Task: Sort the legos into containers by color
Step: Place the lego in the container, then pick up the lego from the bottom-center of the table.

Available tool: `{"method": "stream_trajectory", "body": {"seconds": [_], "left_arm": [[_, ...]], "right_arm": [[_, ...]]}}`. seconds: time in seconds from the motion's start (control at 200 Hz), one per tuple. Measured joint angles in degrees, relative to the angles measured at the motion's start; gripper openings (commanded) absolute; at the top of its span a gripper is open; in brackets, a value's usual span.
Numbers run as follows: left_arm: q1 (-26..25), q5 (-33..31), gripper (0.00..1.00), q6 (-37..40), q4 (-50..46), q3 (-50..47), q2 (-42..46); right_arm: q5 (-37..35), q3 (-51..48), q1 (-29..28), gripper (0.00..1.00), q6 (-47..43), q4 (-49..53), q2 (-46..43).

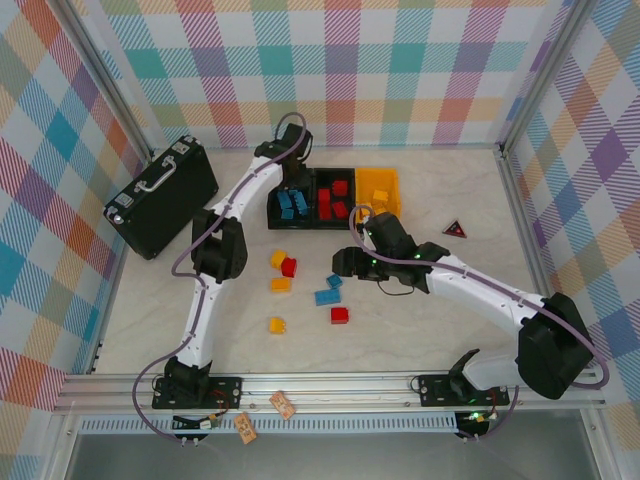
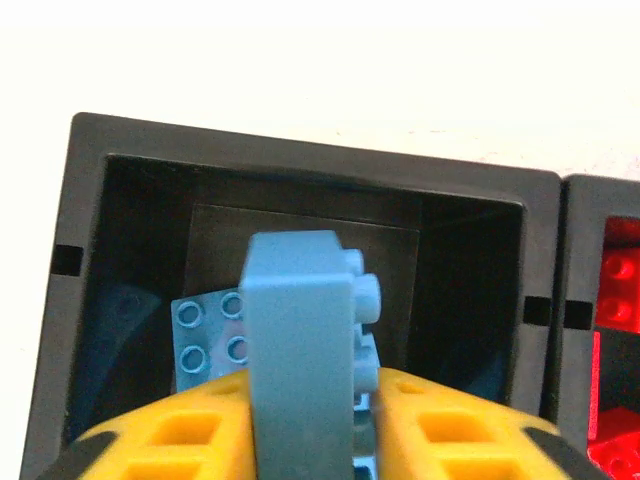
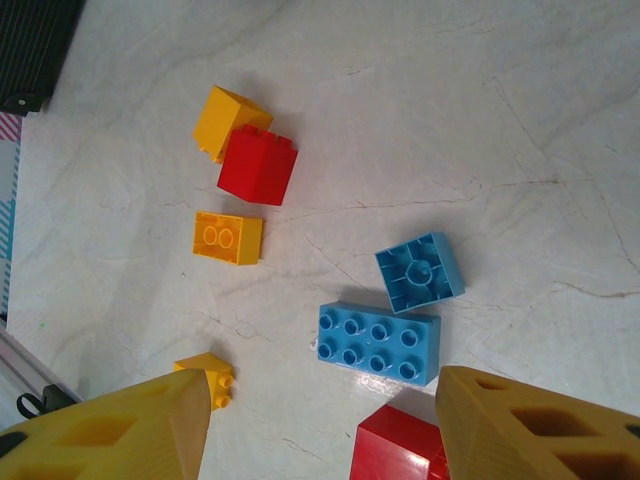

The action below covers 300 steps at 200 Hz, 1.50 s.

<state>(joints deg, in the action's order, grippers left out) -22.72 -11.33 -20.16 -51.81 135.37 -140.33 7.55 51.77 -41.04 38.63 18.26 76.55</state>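
Observation:
My left gripper (image 2: 315, 390) hangs over the left black container (image 2: 300, 150) with a blue lego (image 2: 300, 330) upright between its yellow fingers, studs against the right one. Another blue lego (image 2: 205, 335) lies on that bin's floor. From above, the left gripper (image 1: 292, 188) is at the bin row: blue legos (image 1: 292, 206), red legos (image 1: 335, 200), yellow ones in the yellow bin (image 1: 380, 190). My right gripper (image 3: 320, 430) stands open and empty above loose legos: a long blue (image 3: 380, 342), a square blue (image 3: 420, 272), red (image 3: 400, 445), red (image 3: 258, 165), yellow (image 3: 228, 238).
A black briefcase (image 1: 160, 195) lies at the back left. A small dark triangle (image 1: 455, 228) sits right of the bins. More yellow legos (image 1: 277, 325) lie toward the left arm. An aluminium rail (image 1: 330, 385) runs along the near edge, with plaid walls around.

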Motion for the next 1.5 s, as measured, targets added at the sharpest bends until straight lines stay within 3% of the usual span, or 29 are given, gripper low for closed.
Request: {"method": "stream_trajectory", "body": {"seconds": [0.195,0.325,0.77,1.225,1.5], "left_arm": [[-0.04,0.39,0.36,0.04,-0.55,-0.44,0.24],[-0.57,1.49,0.38,0.07,-0.15,-6.29,3.93],[-5.44,6.6,0.44,0.09,8.57,-38.66,37.44],[-7.23,9.81,0.47,-3.1,13.16,-68.15,52.43],[-7.96,12.94,0.48,-8.28,17.22,-82.36,63.63]], "right_arm": [[0.02,-0.37,0.0,0.62,0.0,0.09,0.0],[0.0,-0.37,0.0,0.62,-0.02,0.04,0.0],[-1.29,-0.81,0.0,0.62,-0.48,1.46,-0.9],[-2.27,-4.33,0.0,0.63,-1.38,4.09,-3.5],[-4.02,-3.15,-3.54,0.66,-1.73,7.52,3.89]]}}
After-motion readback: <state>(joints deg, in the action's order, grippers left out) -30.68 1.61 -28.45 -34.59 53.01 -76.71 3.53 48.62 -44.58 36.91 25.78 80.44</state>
